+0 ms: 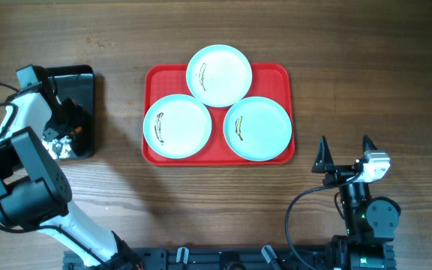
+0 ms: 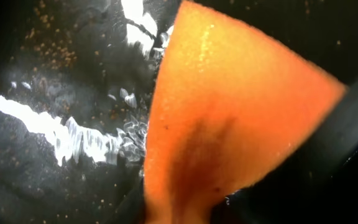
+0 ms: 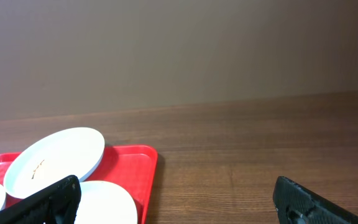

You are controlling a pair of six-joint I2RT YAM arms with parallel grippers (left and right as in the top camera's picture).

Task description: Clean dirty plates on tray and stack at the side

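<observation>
Right claw (image 1: 345,148): closest to the base, lower right, fully released, jaws spread wide over bare wood, just off the red tray's front-right corner.
Left claw (image 1: 64,126): way over on the left, down inside the black tray, clenched on the orange sponge going by the wrist view.
Orange sponge (image 2: 229,124): fills the middle and right-hand part of the left wrist view, pinched narrow at the bottom with a dark crease, fanning out wider toward the top.
Black tray (image 1: 81,79): glossy, left of the red one and apart from it, wet-looking, flecked with tiny brownish specks.
Glare (image 2: 61,134): white streaks of reflected light on the black tray's floor, right beside the sponge.
Red tray (image 1: 276,75): middle of the surface, long side facing the base, all three plates on it.
Front-left plate (image 1: 177,126): flat in the near-left part, dark curved smear close to its left rim.
Front-right plate (image 1: 257,128): flat in the near-right part, right up against its neighbour, thin dark-and-yellowish smear left of centre.
Back plate (image 1: 218,74): sitting highest and tilted in the right wrist view, near rim riding on the two front plates, far rim poking past the tray's back edge, faint smear on its left side.
Surface (image 1: 366,45): brown wood grain, running on behind the tray.
Wall (image 3: 179,50): plain brownish, farthest back in the right wrist view.
</observation>
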